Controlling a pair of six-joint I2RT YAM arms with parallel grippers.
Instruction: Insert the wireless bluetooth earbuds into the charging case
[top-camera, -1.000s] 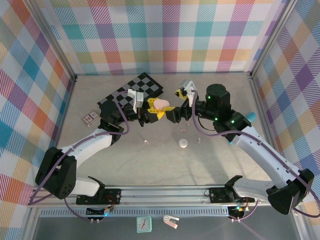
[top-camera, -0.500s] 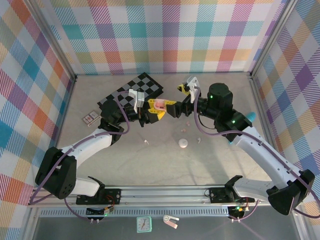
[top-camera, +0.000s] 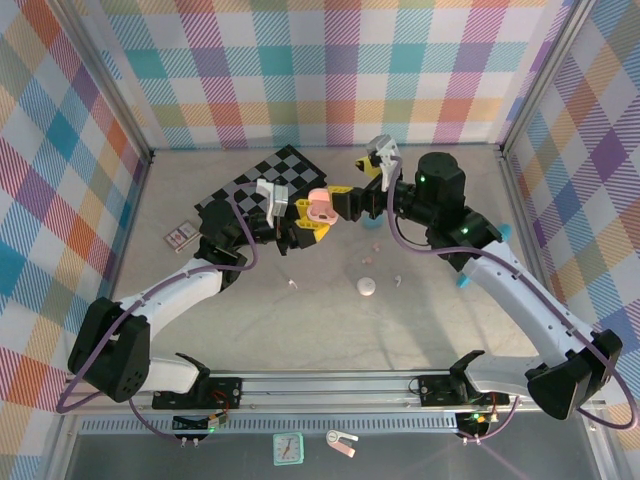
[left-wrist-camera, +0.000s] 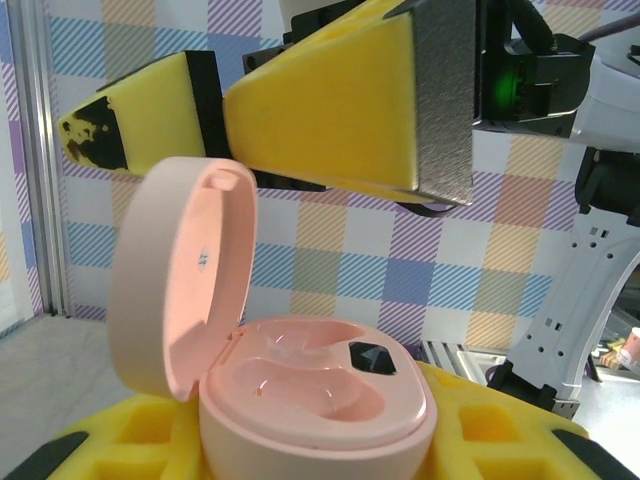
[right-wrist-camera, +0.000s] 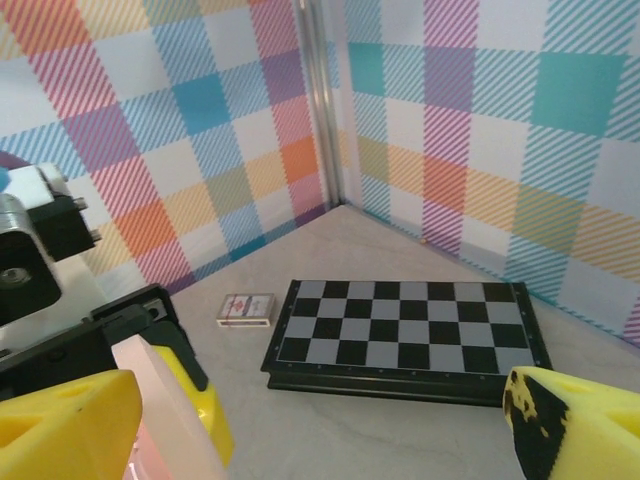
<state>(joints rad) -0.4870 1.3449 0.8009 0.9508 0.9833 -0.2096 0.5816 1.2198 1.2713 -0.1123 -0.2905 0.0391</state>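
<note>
While its hinged lid stands upright and open, the pale pink pebble-shaped plastic charging case is held above the grey tabletop, and its two moulded wells face up in the left wrist view. The left end effector has its yellow foam-padded fingers closed on the case's lower half. The right end effector hangs just beside the raised lid with its jaws spread wide and nothing between them. A few tiny pale plastic earbuds lie loose on the tabletop nearer the arm bases, well apart from the case; their colours are too small to tell. A round white case lies among them. Farther back are a black-and-white folding chessboard and, beside it, a small flat card box.
</note>
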